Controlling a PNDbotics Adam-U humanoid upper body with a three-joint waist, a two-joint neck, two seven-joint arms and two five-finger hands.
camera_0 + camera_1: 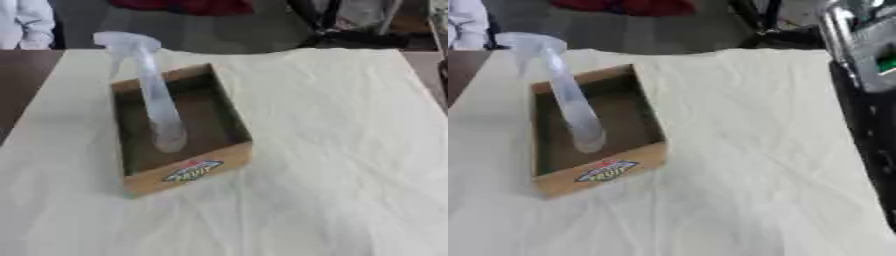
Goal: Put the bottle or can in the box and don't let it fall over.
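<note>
Spray bottle [156, 95]: clear, pale plastic, tall and slender, topped by a trigger-type spray head. It is seen standing inside the box, its base set on the box floor toward the near wall, its body reaching up past the far rim.

Cardboard box [188, 172]: shallow, open-topped, brown, rectangular. A coloured label with lettering is carried on the near outer wall. It is placed on the cloth-covered desk, left of centre, turned slightly askew.

bottle [156, 95] upright in box [229, 125] | box on cloth [350, 150], left of centre | cloth over table [22, 75]
</note>
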